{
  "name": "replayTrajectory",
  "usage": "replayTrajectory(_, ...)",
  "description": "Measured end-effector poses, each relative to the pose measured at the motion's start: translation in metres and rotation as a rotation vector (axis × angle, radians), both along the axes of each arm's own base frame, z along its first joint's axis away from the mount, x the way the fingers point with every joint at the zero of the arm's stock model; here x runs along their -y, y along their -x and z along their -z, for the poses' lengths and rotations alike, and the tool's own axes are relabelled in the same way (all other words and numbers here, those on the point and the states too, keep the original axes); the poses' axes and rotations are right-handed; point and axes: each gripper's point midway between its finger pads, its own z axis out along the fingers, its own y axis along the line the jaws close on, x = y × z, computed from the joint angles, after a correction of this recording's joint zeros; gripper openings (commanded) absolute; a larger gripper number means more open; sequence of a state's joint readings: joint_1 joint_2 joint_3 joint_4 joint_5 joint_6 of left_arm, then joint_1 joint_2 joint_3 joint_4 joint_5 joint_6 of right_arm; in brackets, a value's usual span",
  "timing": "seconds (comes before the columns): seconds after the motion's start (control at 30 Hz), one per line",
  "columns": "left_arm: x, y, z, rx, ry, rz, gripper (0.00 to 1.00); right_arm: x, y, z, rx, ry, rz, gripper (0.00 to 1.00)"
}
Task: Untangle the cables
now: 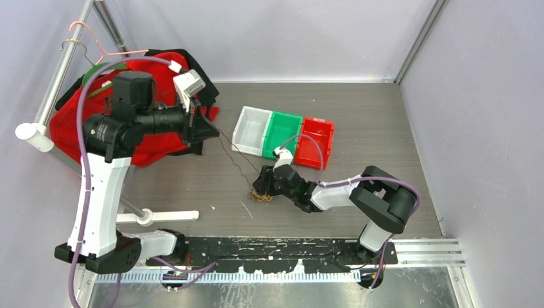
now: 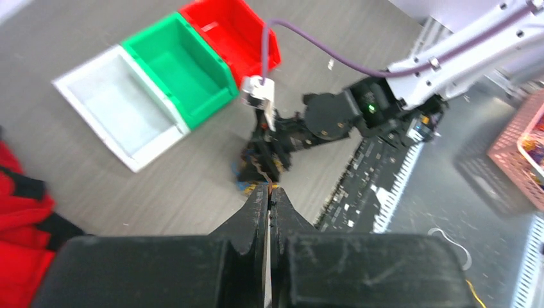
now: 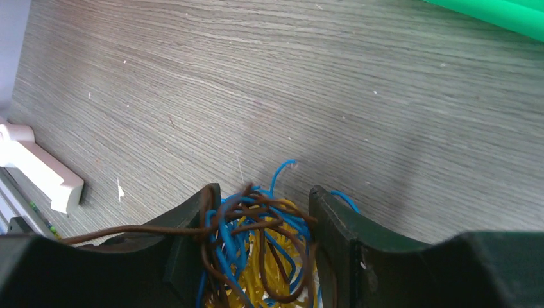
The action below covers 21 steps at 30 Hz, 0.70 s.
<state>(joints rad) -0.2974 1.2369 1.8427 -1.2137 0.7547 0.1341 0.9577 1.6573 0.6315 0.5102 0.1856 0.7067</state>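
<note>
Barely begun: the cables lay knotted on the bench between the spread right claw; the left claw pinched one brown strand, drawn away.

Bright even light, blurred wrist edges
</note>
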Motion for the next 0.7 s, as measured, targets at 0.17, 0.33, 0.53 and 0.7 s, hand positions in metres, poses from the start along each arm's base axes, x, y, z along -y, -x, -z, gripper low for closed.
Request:
replayTrajectory(0.17, -0.011, -0.016, -0.035, 0.141, -0.022, -0.086, 0.0, 0.013, 0.004, 0.002, 0.006, 0.01, 0.02, 0.6)
replayTrajectory(0.33, -0.02, -0.03, -0.073, 0.296, -0.005, -0.178, 0.0, 0.023, 0.007, 0.003, 0.01, 0.02, 0.035, 0.61)
replayTrajectory(0.53, -0.029, -0.05, -0.104, 0.417, 0.036, -0.289, 0.0, 0.031, 0.009, 0.004, 0.011, 0.032, 0.048, 0.61)
replayTrajectory(0.7, -0.032, -0.057, -0.124, 0.471, 0.067, -0.329, 0.0, 0.035, 0.011, 0.007, 0.007, 0.04, 0.052, 0.64)
